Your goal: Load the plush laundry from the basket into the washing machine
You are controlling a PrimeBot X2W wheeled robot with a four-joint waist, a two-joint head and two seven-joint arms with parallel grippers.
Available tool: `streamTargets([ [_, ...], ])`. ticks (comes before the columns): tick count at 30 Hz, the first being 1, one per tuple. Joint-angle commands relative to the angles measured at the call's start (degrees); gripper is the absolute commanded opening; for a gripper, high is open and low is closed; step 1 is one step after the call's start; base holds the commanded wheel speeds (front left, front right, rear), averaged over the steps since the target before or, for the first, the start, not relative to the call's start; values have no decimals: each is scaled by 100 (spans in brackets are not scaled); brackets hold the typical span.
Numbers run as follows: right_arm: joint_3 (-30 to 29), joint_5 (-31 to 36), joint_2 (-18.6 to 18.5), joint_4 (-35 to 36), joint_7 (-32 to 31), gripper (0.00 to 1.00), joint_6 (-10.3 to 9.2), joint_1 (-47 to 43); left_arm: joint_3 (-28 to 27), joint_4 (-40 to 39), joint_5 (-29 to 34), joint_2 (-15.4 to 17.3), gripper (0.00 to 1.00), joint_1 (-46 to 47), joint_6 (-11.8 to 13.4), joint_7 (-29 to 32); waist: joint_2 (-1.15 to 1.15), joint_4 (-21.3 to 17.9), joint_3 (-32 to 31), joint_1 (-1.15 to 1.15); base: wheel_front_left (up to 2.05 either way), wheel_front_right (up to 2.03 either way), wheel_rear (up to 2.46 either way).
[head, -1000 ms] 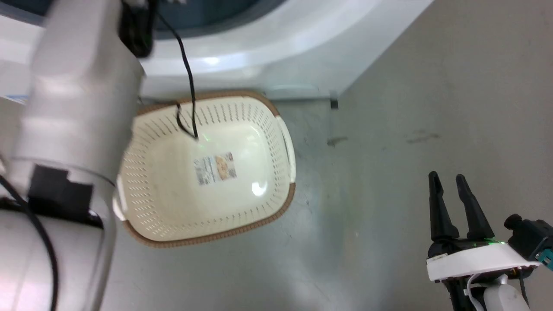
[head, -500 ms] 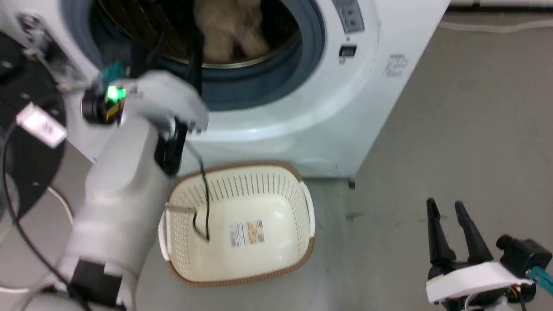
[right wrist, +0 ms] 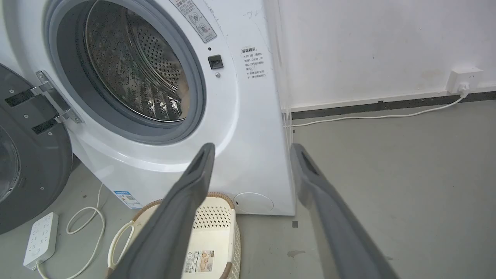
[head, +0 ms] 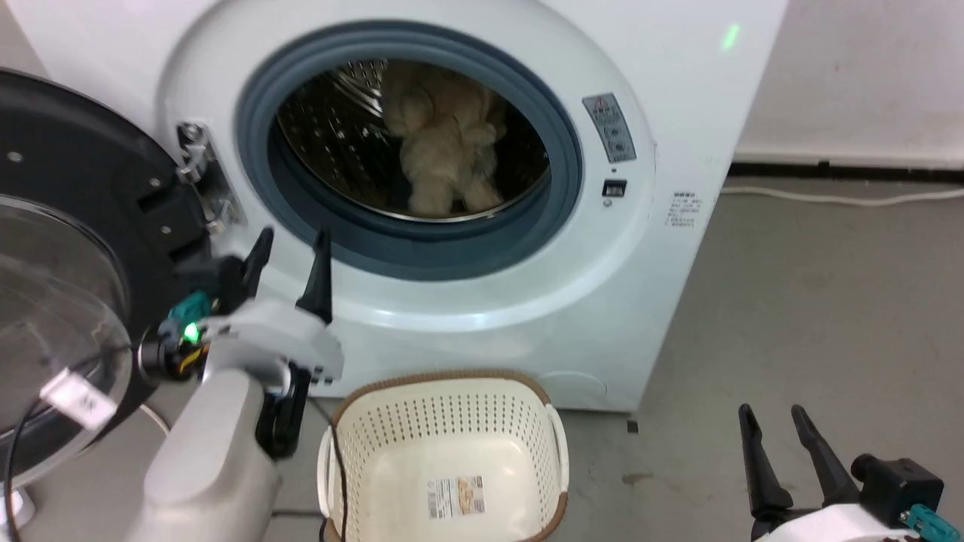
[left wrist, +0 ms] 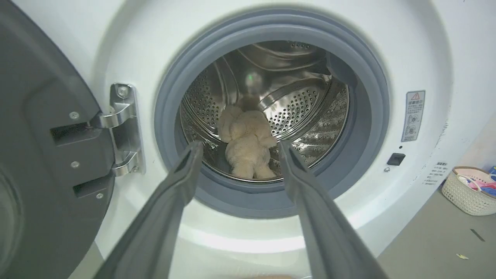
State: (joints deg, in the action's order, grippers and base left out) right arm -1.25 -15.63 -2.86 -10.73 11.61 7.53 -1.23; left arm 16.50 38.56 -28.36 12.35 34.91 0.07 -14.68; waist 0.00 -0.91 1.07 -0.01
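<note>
The cream-beige plush laundry (head: 448,147) lies inside the steel drum of the white washing machine (head: 663,135), seen too in the left wrist view (left wrist: 248,143). The black-framed round door (head: 68,248) hangs wide to the left. On the floor before the washer stands the cream basket (head: 444,421), nothing in it but the paper label (head: 456,497). My left gripper (head: 290,260) is open with nothing between its fingers, outside the door seal and left of its lower rim. My right gripper (head: 776,425) is open over the floor at the lower right, holding nothing.
A white power strip (right wrist: 40,240) and loose white cords (right wrist: 87,224) lie on the floor left of the basket. Another cord (right wrist: 372,116) runs along the wall to a socket (right wrist: 463,79). A small pale basket with coloured items (left wrist: 471,190) stands right of the washer.
The head camera has tilted up from the basket to the washer's opening. My left gripper has drawn back from the drum, leaving the plush inside; the right gripper has risen and turned.
</note>
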Motion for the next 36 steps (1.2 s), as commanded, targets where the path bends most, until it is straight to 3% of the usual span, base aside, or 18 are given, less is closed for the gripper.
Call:
streamTargets([
  [1, -4, 83, -1, 94, -68, 100, -4, -126, -58, -149, -26, 50, 100, -264, 59, -31, 0, 45, -157, 1, 0, 0, 0],
  [20, 39, 54, -1, 458, -305, 100, -4, -567, -213, -2002, -240, 446, 100, -2385, 316, 20, 0, 95, -421, 1, 0, 0, 0],
  [28, 45, 30, -1, 464, -314, 100, -4, -670, -156, -2332, -316, 375, 100, -3078, 490, 104, 0, 85, -411, 1, 0, 0, 0],
  [36, 87, -33, -1, 432, -318, 100, -4, -698, 18, -2467, -163, 517, 100, -3151, 640, 457, 0, 100, -382, 1, 0, 0, 0],
])
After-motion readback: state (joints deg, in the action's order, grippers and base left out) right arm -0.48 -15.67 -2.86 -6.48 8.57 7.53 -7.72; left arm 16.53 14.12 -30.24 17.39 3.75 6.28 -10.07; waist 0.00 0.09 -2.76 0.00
